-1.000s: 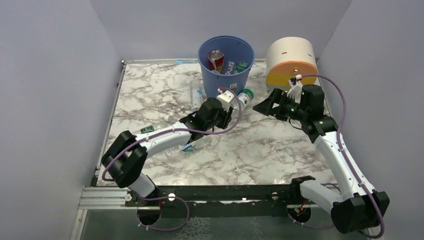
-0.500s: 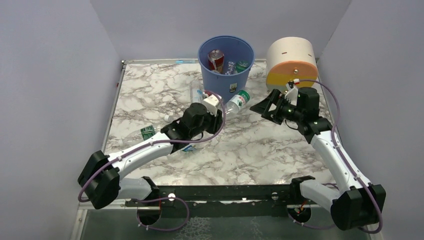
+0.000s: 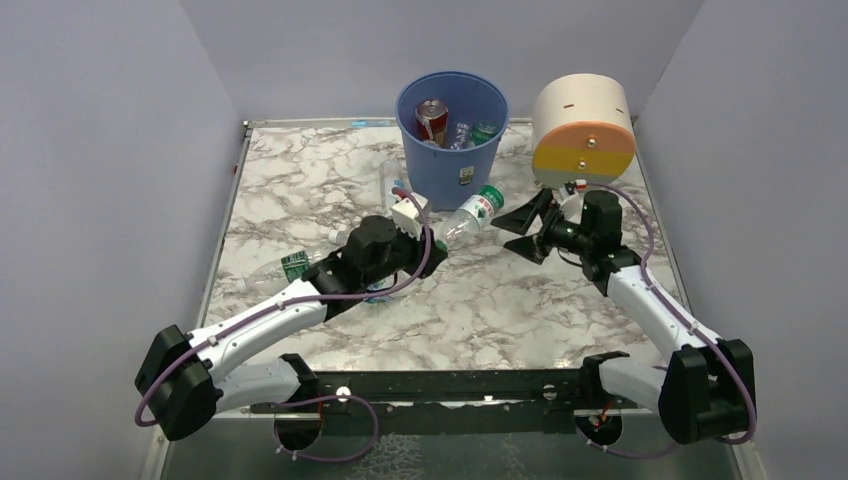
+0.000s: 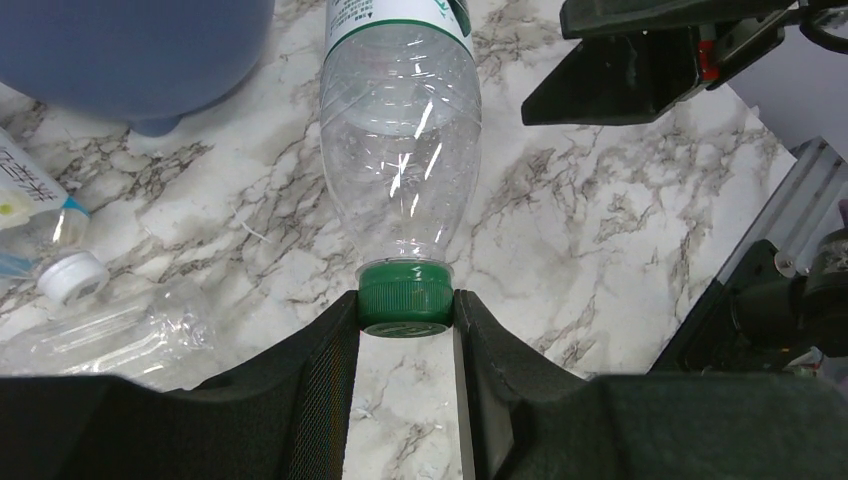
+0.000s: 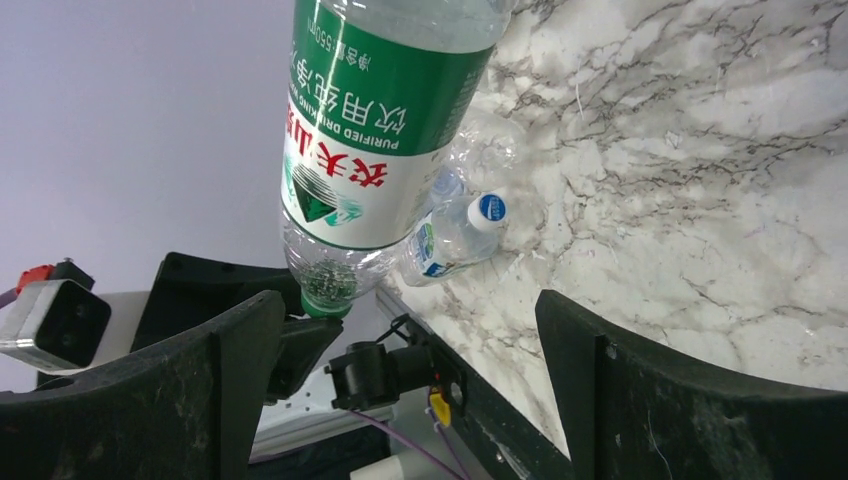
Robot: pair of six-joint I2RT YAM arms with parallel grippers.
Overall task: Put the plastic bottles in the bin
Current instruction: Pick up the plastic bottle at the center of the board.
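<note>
now the left claw (image 4: 405, 312) is pinching the bottle (image 4: 400, 150) by its green cap (image 4: 405, 296), near the bin (image 3: 440, 165). the bottle is pointing at the right claw (image 3: 522, 226), which is gaping wide.

The bottle (image 4: 400, 150) was clear, shiny plastic with a bumpy green cap (image 4: 404, 300). The table (image 4: 560, 230) looked like smooth marble, maybe only a print. The bin (image 4: 130, 50) was smooth blue plastic. The left gripper (image 4: 405, 312) was matt black with rough pads (image 4: 328, 390).
</note>
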